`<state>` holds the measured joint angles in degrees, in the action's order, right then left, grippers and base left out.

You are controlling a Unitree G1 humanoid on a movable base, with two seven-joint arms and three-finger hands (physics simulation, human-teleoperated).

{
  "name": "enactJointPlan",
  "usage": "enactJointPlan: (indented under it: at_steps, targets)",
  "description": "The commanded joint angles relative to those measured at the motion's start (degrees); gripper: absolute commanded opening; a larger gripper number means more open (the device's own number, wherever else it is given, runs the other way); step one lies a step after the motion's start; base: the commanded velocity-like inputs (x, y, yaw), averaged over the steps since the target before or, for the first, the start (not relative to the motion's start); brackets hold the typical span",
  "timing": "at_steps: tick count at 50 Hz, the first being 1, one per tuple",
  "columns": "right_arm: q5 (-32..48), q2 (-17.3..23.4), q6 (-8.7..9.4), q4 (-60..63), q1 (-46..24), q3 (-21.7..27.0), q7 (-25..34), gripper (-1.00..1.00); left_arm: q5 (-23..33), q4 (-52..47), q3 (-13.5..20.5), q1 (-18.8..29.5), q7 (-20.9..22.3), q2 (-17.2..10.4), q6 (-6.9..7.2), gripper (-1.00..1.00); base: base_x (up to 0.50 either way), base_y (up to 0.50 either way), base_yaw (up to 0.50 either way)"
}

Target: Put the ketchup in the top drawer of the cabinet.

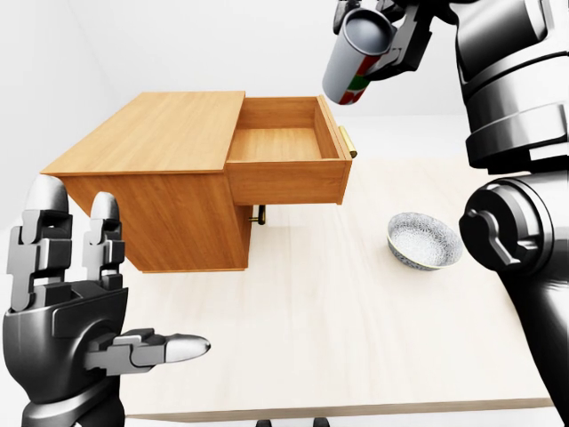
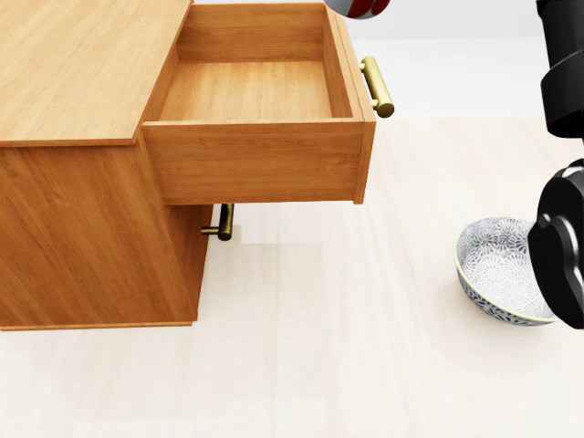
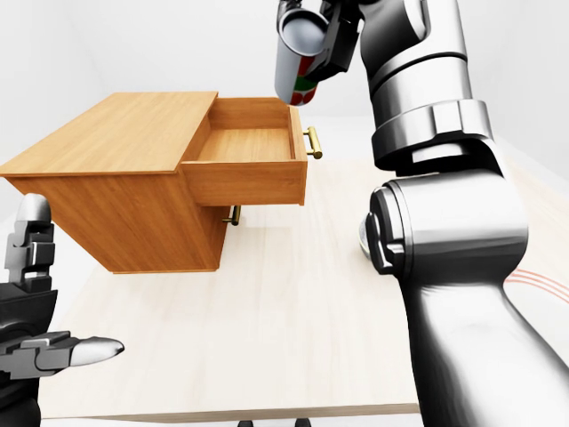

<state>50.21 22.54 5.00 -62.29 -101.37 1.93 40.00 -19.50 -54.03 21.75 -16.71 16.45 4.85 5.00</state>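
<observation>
The ketchup bottle (image 1: 354,58), grey with a red and green label, hangs tilted in the air above the right end of the open top drawer (image 1: 284,142) of the wooden cabinet (image 1: 151,133). My right gripper (image 1: 389,40) is shut on it, high in the left-eye view. In the head view only the bottle's red end (image 2: 359,7) peeks in at the top edge, above the drawer's brass handle (image 2: 377,87). The drawer's inside (image 2: 246,91) holds nothing. My left gripper (image 1: 98,302) stands open at the lower left, away from the cabinet.
A patterned bowl (image 1: 425,240) sits on the pale table (image 1: 338,338) right of the cabinet, partly behind my right arm (image 2: 558,265) in the head view. A lower drawer's brass handle (image 2: 224,222) shows under the open drawer. The table's near edge (image 1: 356,411) runs along the bottom.
</observation>
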Motion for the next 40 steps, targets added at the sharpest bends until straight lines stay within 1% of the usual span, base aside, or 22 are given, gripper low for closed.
enactJointPlan:
  at_steps: [1, 4, 11, 19, 35, 40]
  targets:
    - [-3.5, -0.7, 0.0, -6.7, -3.8, -0.9, 0.0, -1.0, 0.3, -0.3, -0.5, -0.4, 0.2, 0.2, 0.0, 1.0, 0.0, 0.0, 0.0]
    - [-3.5, -0.9, 0.0, -7.5, -4.9, -1.2, 0.0, -1.0, 0.7, -0.2, -0.9, -0.6, 0.3, 0.3, 0.0, 1.0, 0.0, 0.0, 0.0]
    - [-3.5, -1.2, 0.0, -7.8, -5.4, -1.2, 0.0, -1.0, -0.3, -0.3, 0.3, 0.1, 0.0, -0.1, 0.0, 1.0, 0.0, 0.0, 0.0]
    - [-4.9, -1.0, 0.0, -8.4, -4.5, -0.3, 0.0, -1.0, 0.0, -0.2, 0.1, 0.1, 0.0, 0.0, 0.0, 1.0, 0.0, 0.0, 0.0]
    - [-6.7, -1.2, 0.0, -8.5, -2.3, -0.5, 0.0, -1.0, -0.8, -0.3, 1.0, 0.5, -0.2, -0.3, 0.0, 1.0, 0.0, 0.0, 0.0]
    - [-7.1, -1.1, 0.0, -8.6, -1.7, -0.5, 0.0, -1.0, -0.5, -0.2, 0.7, 0.4, -0.1, -0.2, 0.0, 1.0, 0.0, 0.0, 0.0]
